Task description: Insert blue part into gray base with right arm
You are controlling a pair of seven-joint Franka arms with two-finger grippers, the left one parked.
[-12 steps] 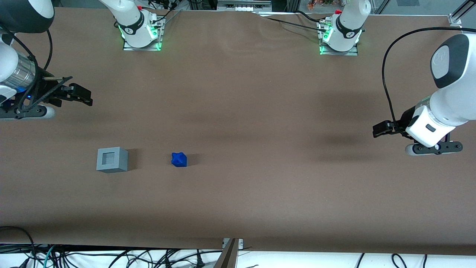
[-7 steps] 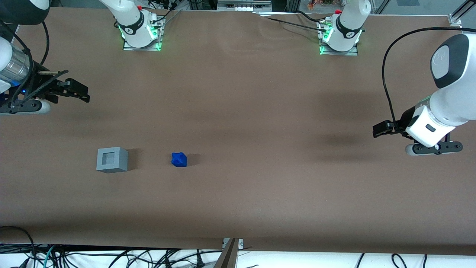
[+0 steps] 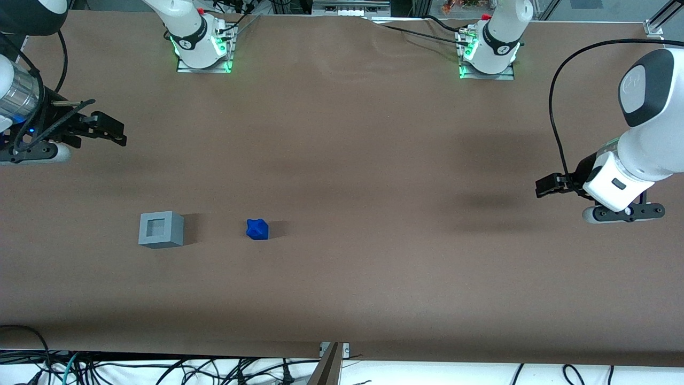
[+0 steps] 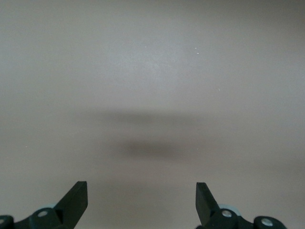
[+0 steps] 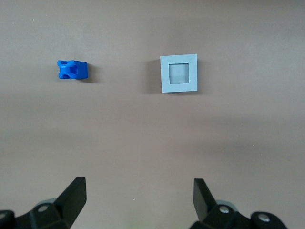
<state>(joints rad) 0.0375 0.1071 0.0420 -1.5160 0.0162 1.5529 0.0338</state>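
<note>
A small deep-blue part (image 3: 257, 229) with knobbly corners lay on the brown table (image 3: 374, 160), beside a light gray base (image 3: 161, 229) with a square recess on top. The right arm's claw (image 3: 109, 133) hung well apart from both, spread wide and empty.

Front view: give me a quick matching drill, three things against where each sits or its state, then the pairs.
Things:
1. blue part
2. gray base
3. gripper

States:
A. on the table, square recess in its top empty
B. open, above the table at the working arm's end, holding nothing
C. loose on the table beside the cube, toward the parked arm's end

Pairs: 1-C, 2-A, 3-B
</note>
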